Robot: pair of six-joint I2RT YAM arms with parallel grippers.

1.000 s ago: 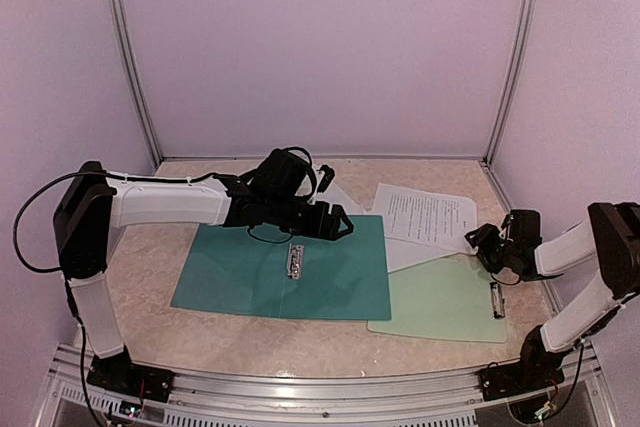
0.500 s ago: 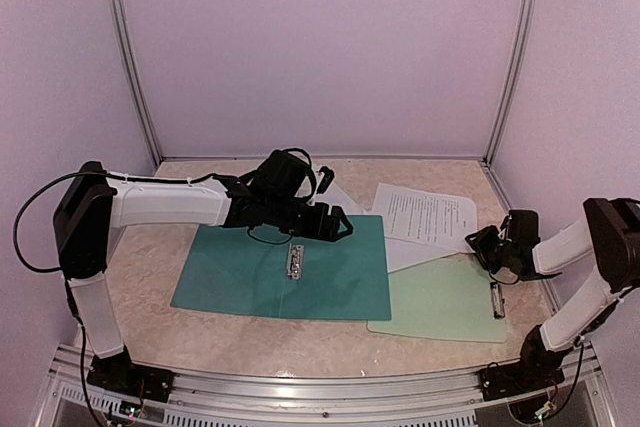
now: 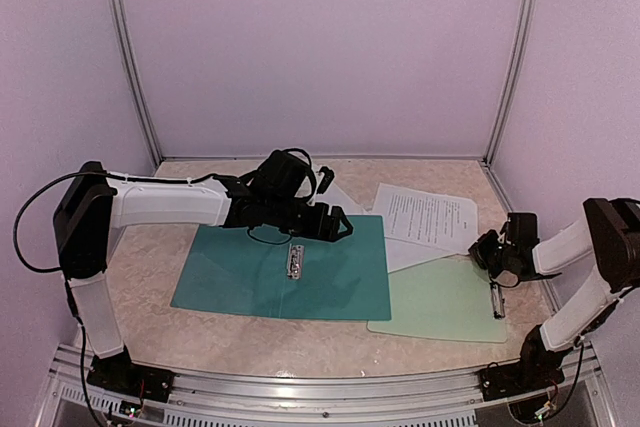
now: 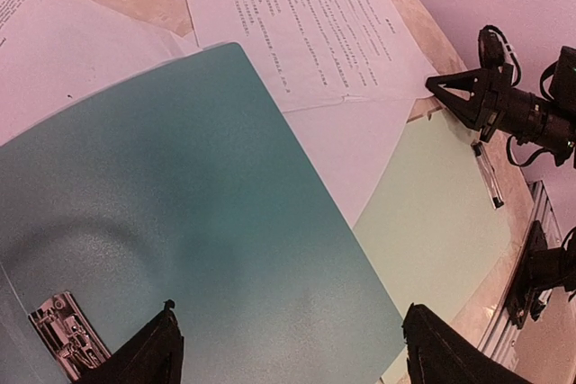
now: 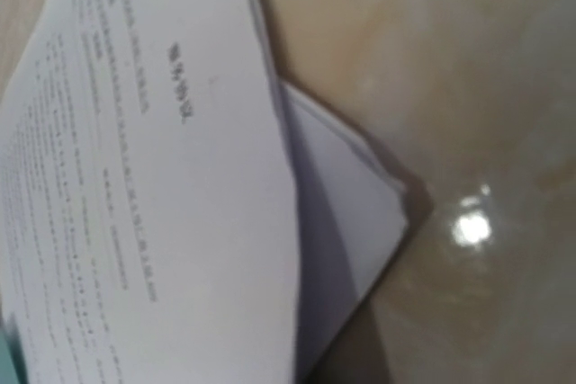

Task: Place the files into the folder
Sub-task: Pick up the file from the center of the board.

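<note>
Files [image 3: 430,215] are loose on the worktop [image 3: 145,272], fanned out behind and to the right of the folder [image 3: 240,282]. I count at least three sheets, and the folder's far edge overlaps some of them. One teal folder, open flat, with one metal clasp [image 3: 296,260] in its middle. One mint clipboard [image 3: 440,305] sits just right of it, clip [image 3: 497,300] on its right edge. The left pincer [image 3: 338,224] hovers over the folder's far edge, spread wide, holding nothing. The right pincer [image 3: 484,244] is clenched, tips at the top sheet's near right corner; can't tell if paper is actually pinched. The worktop is beige and marbled, the walls [image 3: 320,47] pale lilac, with two aluminium posts [image 3: 128,57].
</note>
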